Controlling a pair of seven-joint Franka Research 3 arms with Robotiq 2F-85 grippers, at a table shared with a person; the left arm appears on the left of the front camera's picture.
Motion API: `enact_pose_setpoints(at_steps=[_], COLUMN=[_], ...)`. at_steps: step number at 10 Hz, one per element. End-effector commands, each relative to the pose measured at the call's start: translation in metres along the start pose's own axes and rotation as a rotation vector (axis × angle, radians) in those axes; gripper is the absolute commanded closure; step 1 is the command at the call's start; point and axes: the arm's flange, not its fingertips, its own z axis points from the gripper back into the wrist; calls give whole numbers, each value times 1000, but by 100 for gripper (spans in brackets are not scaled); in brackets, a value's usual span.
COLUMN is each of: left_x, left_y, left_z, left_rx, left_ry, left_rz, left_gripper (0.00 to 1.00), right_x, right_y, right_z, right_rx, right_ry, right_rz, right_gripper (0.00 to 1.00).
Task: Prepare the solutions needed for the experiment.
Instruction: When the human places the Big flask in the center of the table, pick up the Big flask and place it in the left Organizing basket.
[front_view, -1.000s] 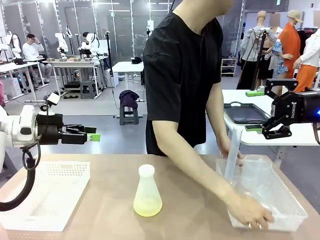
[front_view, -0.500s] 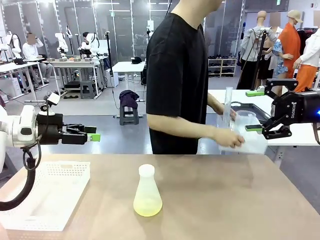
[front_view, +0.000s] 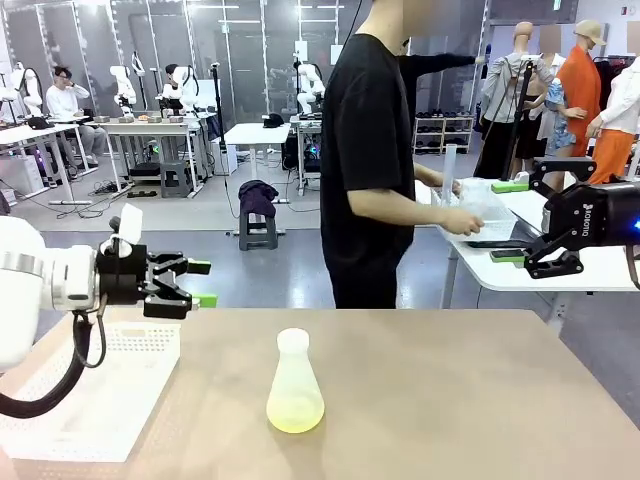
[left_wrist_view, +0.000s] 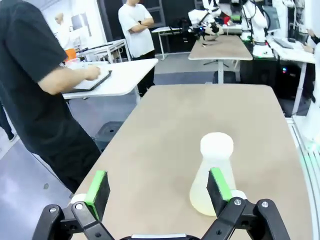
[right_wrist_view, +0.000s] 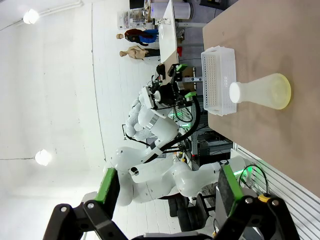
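I find the flask (front_view: 294, 385) holding the solutions (front_view: 294, 413) upright mid-table, untouched, my left gripper (front_view: 192, 283) raised beside the white basket (front_view: 110, 385) and right gripper (front_view: 537, 262) clear, both spread wide, presumably awaiting pickup.

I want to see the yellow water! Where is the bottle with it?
In the front view, the flask with the yellow liquid stands on the near middle of the table, right of the white basket.
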Motion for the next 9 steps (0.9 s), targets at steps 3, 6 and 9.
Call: enact_pose_setpoints(at_steps=[3,6,9], left_x=[-8,-8,-24], left_y=[-3,-3,7], left_z=[-4,-4,-41], left_rx=[-31,-31,-211], left_ry=[11,11,90], left_rz=[1,1,36], left_gripper=[0,0,0], right_x=[-1,-1,-1], right_y=[1,1,1], right_z=[0,0,0], right_rx=[5,5,5], right_ry=[0,0,0], right_rz=[2,2,2], right_gripper=[0,0,0])
